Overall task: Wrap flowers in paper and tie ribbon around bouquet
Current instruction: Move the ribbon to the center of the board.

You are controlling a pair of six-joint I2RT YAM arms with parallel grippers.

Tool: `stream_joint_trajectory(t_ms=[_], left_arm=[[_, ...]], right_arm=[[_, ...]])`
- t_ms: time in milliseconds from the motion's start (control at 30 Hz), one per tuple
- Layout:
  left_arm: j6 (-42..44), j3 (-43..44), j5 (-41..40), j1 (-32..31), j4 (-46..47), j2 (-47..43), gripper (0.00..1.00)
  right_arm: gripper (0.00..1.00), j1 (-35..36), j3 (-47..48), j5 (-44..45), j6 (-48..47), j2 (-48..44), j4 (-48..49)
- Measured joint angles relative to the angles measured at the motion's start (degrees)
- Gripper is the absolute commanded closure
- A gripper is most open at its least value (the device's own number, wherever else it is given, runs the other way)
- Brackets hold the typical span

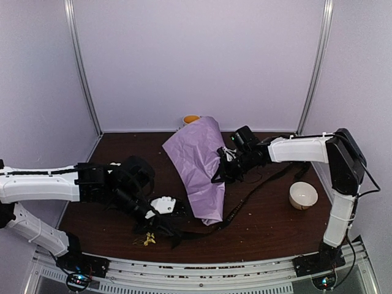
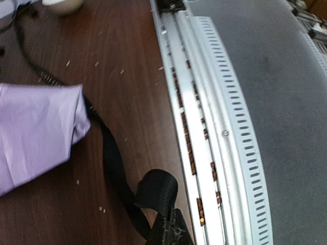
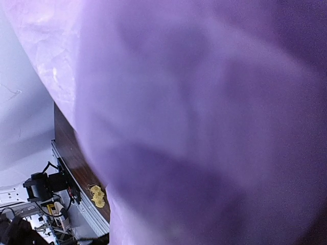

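The bouquet [image 1: 199, 166] is a lilac paper cone lying mid-table, narrow end toward me; the flowers are hidden inside it. The black ribbon [image 1: 245, 199] passes under the narrow end and trails off to the right. My left gripper [image 1: 173, 214] is raised beside the cone's tip. In the left wrist view this gripper [image 2: 172, 230] is shut on a looped piece of the ribbon [image 2: 115, 162] next to the paper [image 2: 36, 132]. My right gripper [image 1: 223, 169] presses into the cone's right edge, shut on the paper [image 3: 204, 102], which fills its wrist view and hides the fingers.
A white bowl [image 1: 303, 195] stands at the right, also visible as the bowl [image 2: 61, 4]. Another bowl holding something orange [image 1: 191, 119] sits behind the cone. Loose yellow blossoms [image 1: 149, 240] lie near the front edge, beside the metal rail [image 2: 214, 127].
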Motion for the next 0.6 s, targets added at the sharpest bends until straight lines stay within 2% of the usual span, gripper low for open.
stream_joint_trajectory(t_ms=[133,200,300,433,600], left_arm=[[-5.4,-3.0,-3.0,8.2,0.7,-0.9,1.00],[-7.7,-2.6,-3.3,12.8,1.5,0.7,1.00],[-10.8,-0.3,-6.3,15.9,1.3,5.0,1.00],[-17.1,3.4,-13.6,21.8,1.7,9.7,1.00],[-22.4,9.5,-25.3,30.5,6.1,10.0,1.00]], right_arm=[[1.00,-0.7,0.7,0.2,-0.6,-0.1,-1.4],[1.00,-0.8,0.7,0.3,-1.0,-0.1,-2.1],[1.00,-0.9,0.7,0.7,-1.0,-0.1,-2.5],[1.00,-0.9,-1.2,1.1,-0.9,-1.1,-1.4],[1.00,-0.6,-6.8,1.4,0.3,-3.6,1.1]])
